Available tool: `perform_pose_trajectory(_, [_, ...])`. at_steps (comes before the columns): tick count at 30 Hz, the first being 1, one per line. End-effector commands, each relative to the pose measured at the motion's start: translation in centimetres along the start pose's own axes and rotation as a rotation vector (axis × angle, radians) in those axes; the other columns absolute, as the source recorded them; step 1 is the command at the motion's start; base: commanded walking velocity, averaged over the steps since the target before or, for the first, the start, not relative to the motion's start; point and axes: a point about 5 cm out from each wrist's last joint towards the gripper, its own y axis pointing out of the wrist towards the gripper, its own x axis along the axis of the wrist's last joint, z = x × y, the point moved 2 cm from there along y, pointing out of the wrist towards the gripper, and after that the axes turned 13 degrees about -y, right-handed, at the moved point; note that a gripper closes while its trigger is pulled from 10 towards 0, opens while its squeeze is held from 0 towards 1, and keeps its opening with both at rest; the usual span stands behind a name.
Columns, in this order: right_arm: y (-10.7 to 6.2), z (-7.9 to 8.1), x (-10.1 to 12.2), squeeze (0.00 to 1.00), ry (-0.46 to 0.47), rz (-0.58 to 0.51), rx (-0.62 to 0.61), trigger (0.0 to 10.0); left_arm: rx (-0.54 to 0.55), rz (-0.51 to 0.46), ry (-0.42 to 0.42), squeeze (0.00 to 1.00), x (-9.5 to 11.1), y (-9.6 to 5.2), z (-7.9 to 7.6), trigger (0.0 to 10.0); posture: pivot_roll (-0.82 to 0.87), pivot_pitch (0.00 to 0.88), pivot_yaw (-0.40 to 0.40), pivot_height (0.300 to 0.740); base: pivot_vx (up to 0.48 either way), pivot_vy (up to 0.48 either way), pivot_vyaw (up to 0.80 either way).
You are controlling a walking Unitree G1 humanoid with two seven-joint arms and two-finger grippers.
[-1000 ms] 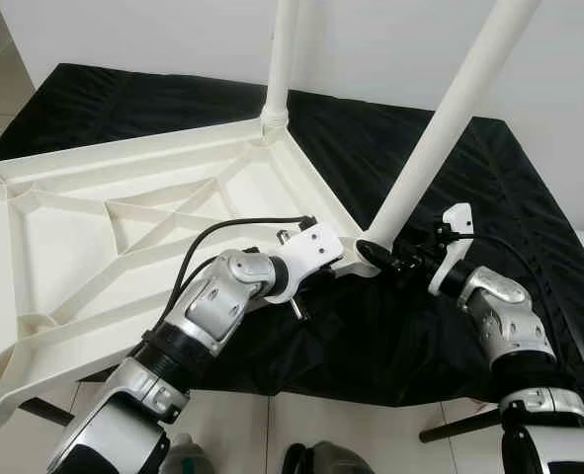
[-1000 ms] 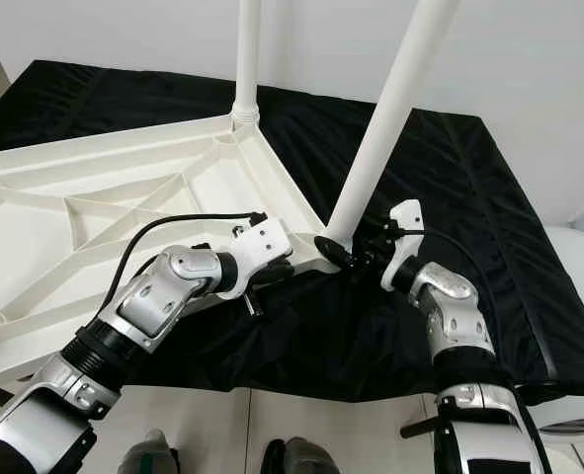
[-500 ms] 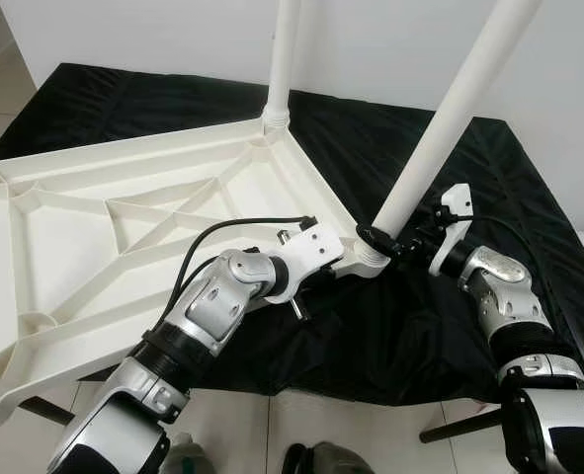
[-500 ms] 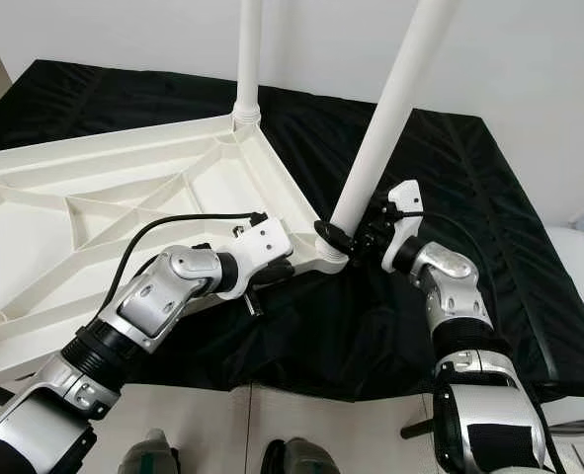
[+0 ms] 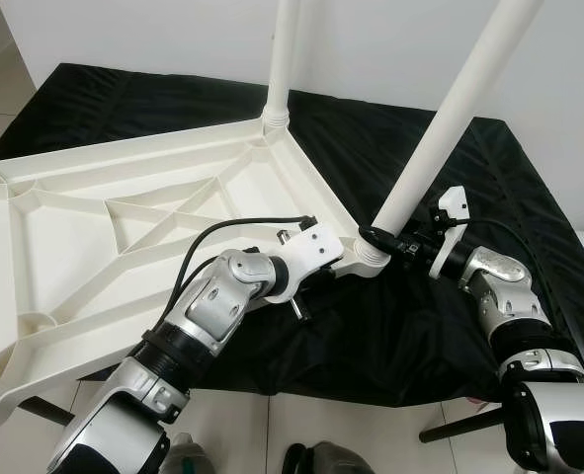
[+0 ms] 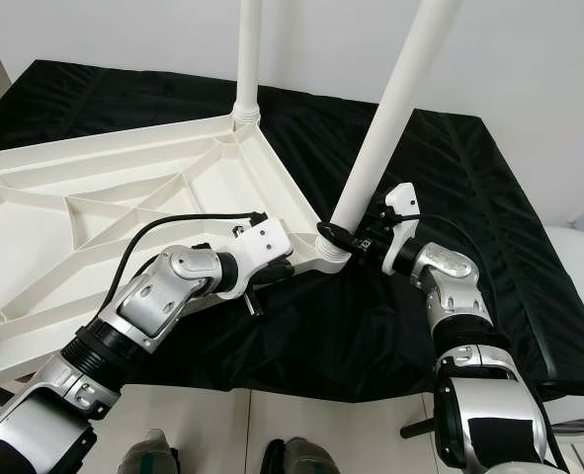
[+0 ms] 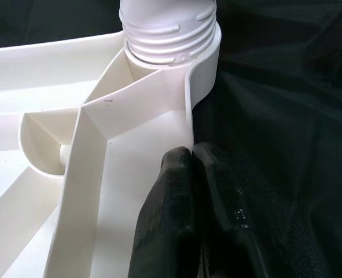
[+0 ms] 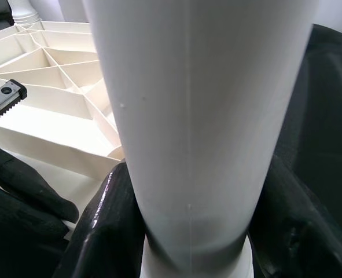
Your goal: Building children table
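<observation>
Left eye view: since a second ago the leg (image 5: 450,118) base has stayed in the corner socket (image 5: 374,261), and the right tool (image 5: 395,242) has moved a little up the leg, away from the socket. The left arm has not moved.

Left to right: the white tabletop (image 5: 94,237) lies upside down, ribs up, on a black cloth (image 5: 450,326). The left tool (image 7: 191,174) pinches the tabletop's rim wall just beside the socket, fingers (image 7: 165,202) clenched on the rim. A back leg (image 5: 282,59) stands upright in the far corner.

The near leg's long axis runs from the socket up and toward the robot's right, tilted, not plumb; its top leaves the picture. The right tool grasps this leg at its foot, a finger (image 8: 101,226) on each side, just above the threaded socket.
</observation>
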Motion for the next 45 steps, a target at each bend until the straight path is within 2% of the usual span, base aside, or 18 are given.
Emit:
perform_pose_trajectory(1, [-0.7,-0.5,-0.6,0.00,0.002,0.033,-0.039,10.0,-0.052,-0.010,0.014,0.00,0.5,0.2,-0.8,10.0,0.05,0.031,-0.095,0.740,0.000,0.000,0.00])
perform_pose_trajectory(5, [-0.5,0.0,-0.6,0.00,0.031,0.016,-0.054,10.0,-0.052,-0.009,0.012,0.00,0.5,0.2,-0.8,10.0,0.05,0.032,-0.095,0.740,0.000,0.000,0.00])
perform_pose_trajectory(7, [0.0,0.4,-0.7,0.00,0.062,0.007,-0.100,10.0,-0.052,-0.009,0.011,0.00,0.5,0.2,-0.8,10.0,0.05,0.032,-0.096,0.740,0.000,0.000,0.00])
perform_pose_trajectory(15, [0.5,0.6,-0.7,0.00,0.091,-0.011,-0.167,10.0,-0.055,-0.011,0.010,0.00,0.5,0.3,-0.9,10.0,0.04,0.033,-0.096,0.740,0.000,0.000,0.00])
perform_pose_trajectory(19, [1.6,1.2,0.4,0.00,0.072,-0.039,-0.314,10.0,-0.058,-0.011,0.007,0.00,0.4,0.3,-1.0,10.0,0.05,0.036,-0.099,0.740,0.000,0.000,0.00])
perform_pose_trajectory(23, [2.0,1.4,0.9,0.00,0.072,-0.041,-0.415,10.0,-0.059,-0.011,0.006,0.00,0.4,0.3,-1.1,10.0,0.05,0.036,-0.100,0.740,0.000,0.000,0.00])
perform_pose_trajectory(28, [2.2,1.7,1.2,0.00,0.091,-0.042,-0.502,10.0,-0.059,-0.010,0.004,0.00,0.4,0.3,-1.1,10.0,0.05,0.037,-0.102,0.740,0.000,0.000,0.00])
perform_pose_trajectory(30, [2.8,2.4,1.8,0.00,0.091,-0.046,-0.553,10.0,-0.059,-0.010,0.004,0.00,0.4,0.3,-1.1,10.0,0.05,0.036,-0.103,0.740,0.000,0.000,0.00])
perform_pose_trajectory(35, [3.3,3.2,2.2,0.00,0.096,-0.039,-0.591,10.0,-0.060,-0.010,0.004,0.00,0.3,0.3,-1.1,10.0,0.05,0.032,-0.109,0.740,0.000,0.000,0.00])
perform_pose_trajectory(39, [4.0,4.2,2.8,0.00,0.094,-0.008,-0.687,10.0,-0.062,-0.010,0.004,0.00,0.3,0.3,-1.3,10.0,0.05,0.026,-0.111,0.740,0.000,0.000,0.00])
perform_pose_trajectory(42, [4.0,4.3,2.9,0.00,0.094,-0.003,-0.694,10.0,-0.062,-0.010,0.005,0.00,0.3,0.3,-1.3,10.0,0.05,0.026,-0.111,0.740,0.000,0.000,0.00])
perform_pose_trajectory(43, [3.6,4.1,2.8,0.00,0.126,0.020,-0.799,10.0,-0.064,-0.009,0.005,0.00,0.3,0.4,-1.4,10.0,0.05,0.020,-0.116,0.740,0.000,0.000,0.00])
perform_pose_trajectory(45, [3.6,4.1,2.8,0.00,0.126,0.020,-0.799,10.0,-0.064,-0.009,0.005,0.00,0.3,0.4,-1.4,10.0,0.05,0.020,-0.116,0.740,0.000,0.000,0.00])
